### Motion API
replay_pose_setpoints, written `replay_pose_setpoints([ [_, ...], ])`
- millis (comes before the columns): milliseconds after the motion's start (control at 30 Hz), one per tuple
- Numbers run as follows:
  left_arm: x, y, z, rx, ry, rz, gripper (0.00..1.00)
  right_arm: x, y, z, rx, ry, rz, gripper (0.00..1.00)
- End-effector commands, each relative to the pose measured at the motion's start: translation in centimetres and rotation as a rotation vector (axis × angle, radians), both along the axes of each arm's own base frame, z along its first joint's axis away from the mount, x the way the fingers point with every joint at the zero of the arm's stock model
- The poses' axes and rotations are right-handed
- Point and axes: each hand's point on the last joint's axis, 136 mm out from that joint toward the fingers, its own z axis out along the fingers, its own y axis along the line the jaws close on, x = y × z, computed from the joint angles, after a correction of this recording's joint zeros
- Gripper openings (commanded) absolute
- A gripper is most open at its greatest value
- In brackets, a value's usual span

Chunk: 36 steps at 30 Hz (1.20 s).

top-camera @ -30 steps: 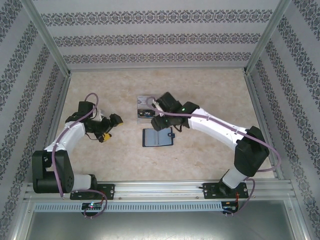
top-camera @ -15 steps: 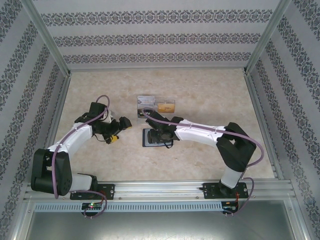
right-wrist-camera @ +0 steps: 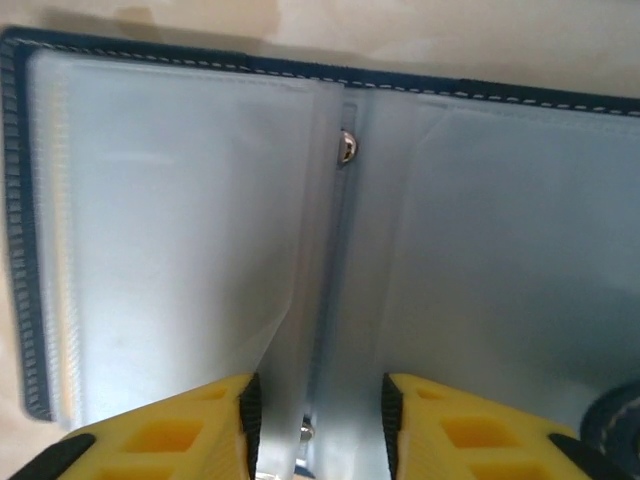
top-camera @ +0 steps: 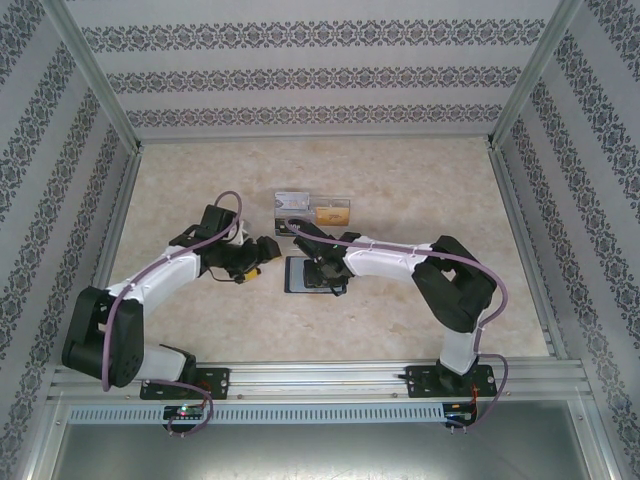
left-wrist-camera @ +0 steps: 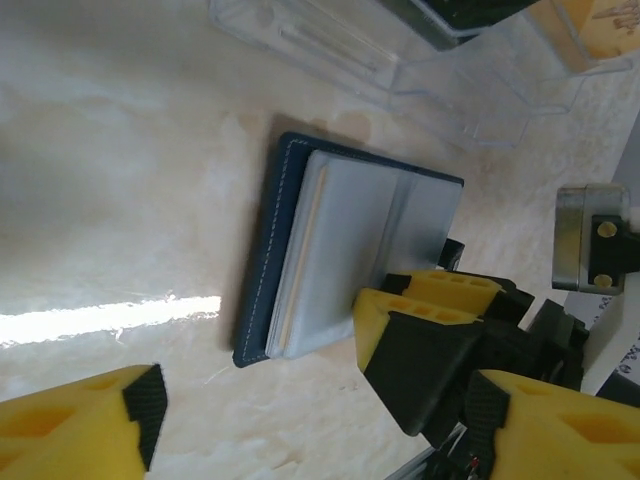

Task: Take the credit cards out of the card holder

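Close up from the right wrist, the card holder (right-wrist-camera: 520,250) lies open and flat. The right claw (right-wrist-camera: 318,390) stands at its fold, jaws partly apart astride a loose clear sleeve (right-wrist-camera: 200,230) and not pinching it. It should probably bite a card's edge rather than the slippery sleeve, then draw straight along the pocket.

From the left wrist, the left claw (left-wrist-camera: 315,395) gapes empty just beside the card holder. Clear plastic sleeves (left-wrist-camera: 297,255) show as stacked edges in the half away from the right claw. Pinning that cover would likely stop the card holder sliding.

Overhead, a clear box (top-camera: 297,203) stands just behind the card holder with a yellow-orange card (top-camera: 333,212) inside. The worktop (top-camera: 430,190) is pale and marbled. Patterned wallpaper walls (top-camera: 320,75) and a metal frame (top-camera: 95,90) enclose it.
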Motion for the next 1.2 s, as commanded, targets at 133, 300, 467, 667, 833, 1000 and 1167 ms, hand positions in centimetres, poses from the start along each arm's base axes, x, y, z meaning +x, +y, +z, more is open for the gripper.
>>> replay_pose_setpoints([
  [133, 0.1, -2.9, -0.3, -0.034, 0.025, -0.026, 0.66, -0.7, -1.7, -2.4, -0.071, 0.034, 0.003, 0.32],
  [300, -0.1, -5.1, -1.0, -0.022, 0.05, -0.089, 0.55, -0.9, -2.1, -2.9, -0.063, 0.041, -0.004, 0.31],
  [467, -0.3, -6.3, -2.5, -0.001, 0.097, -0.117, 0.41, -0.7, -1.8, -2.7, -0.034, 0.035, 0.01, 0.31],
  [667, -0.1, -6.0, -3.6, 0.058, 0.108, -0.103, 0.4, -0.7, -1.8, -2.5, -0.018, 0.039, 0.022, 0.3],
  [833, 0.0, -6.4, -4.4, 0.06, 0.126, -0.114, 0.39, -0.7, -1.7, -2.5, -0.015, 0.041, 0.024, 0.3],
  [1000, 0.2, -6.5, -5.0, 0.07, 0.136, -0.12, 0.4, -0.7, -1.6, -2.6, -0.012, 0.048, 0.026, 0.3],
  [1167, -0.1, -6.8, -5.4, 0.067, 0.149, -0.136, 0.42, -0.7, -1.5, -2.6, -0.006, 0.048, 0.029, 0.3],
])
